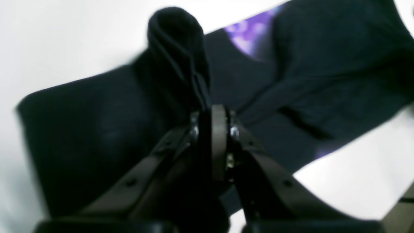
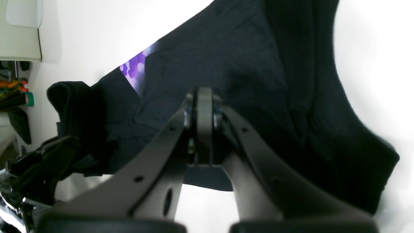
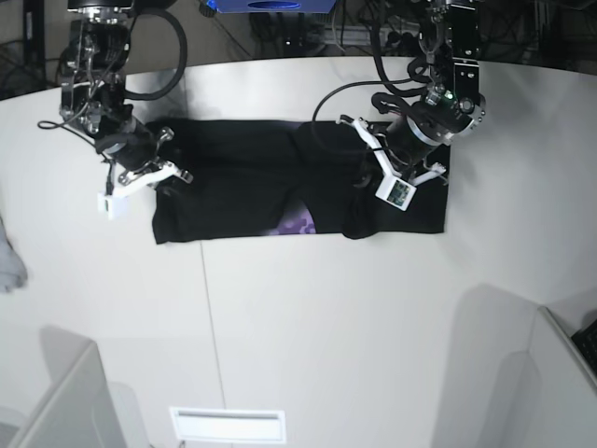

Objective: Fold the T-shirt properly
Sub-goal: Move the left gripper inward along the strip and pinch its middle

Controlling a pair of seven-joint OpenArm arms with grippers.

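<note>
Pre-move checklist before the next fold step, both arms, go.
1. Left gripper shut on the T-shirt: ok, a bunched fold of black cloth is pinched at its tips.
2. Right gripper shut: ok. Cloth actually pinched: cannot tell, tips sit against the fabric.
3. Shirt flat on the white table: not ok, it is bunched at both grippers.
4. Print hidden: not ok, purple print peeks out at the near edge.
5. Shirt fully on the table: ok.

No readable text, label or number anywhere.
</note>
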